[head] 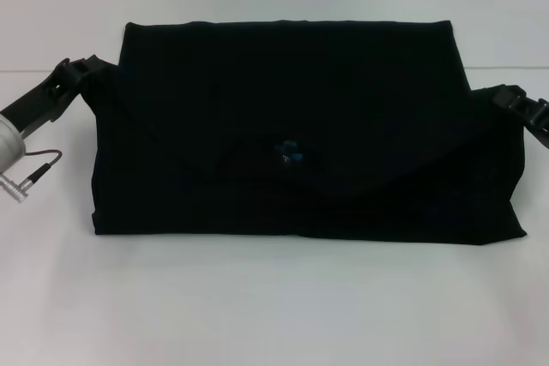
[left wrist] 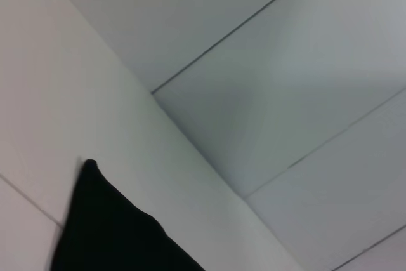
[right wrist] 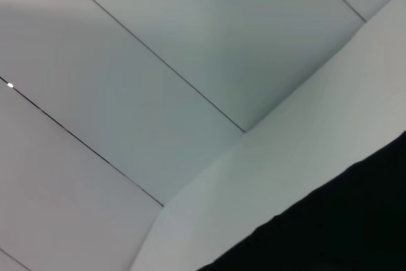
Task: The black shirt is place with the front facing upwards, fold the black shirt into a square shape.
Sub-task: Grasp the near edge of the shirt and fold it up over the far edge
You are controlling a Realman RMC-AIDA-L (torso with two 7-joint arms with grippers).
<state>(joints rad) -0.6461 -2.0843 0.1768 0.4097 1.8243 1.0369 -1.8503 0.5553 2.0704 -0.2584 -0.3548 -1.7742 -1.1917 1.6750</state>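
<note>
The left gripper [head: 75, 70] sits at the shirt's [head: 300, 135] upper left side, holding its edge; its fingers are nearly closed, with the cloth pinched between them, though the dark tips merge with the dark fabric. The shirt itself is held partly raised over the middle of the white table [head: 257, 306], already doubled into a wide rectangle, with an angled flap laid over the front and a small blue label [head: 290, 152] near its centre. It looks soft, light and limp, so it will likely sag and drag unless lifted at two points together; the outer corners or the short side edges seem the best places to take hold for the next fold. The near edge of the shirt runs roughly straight, the right end splaying a little wider than the left. Bare table lies open before the shirt and on both sides of it, giving room to sweep a side across. The right gripper [head: 525, 107] rests at the shirt's right side, against the cloth, and is likewise nearly closed, pinching the edge.
</note>
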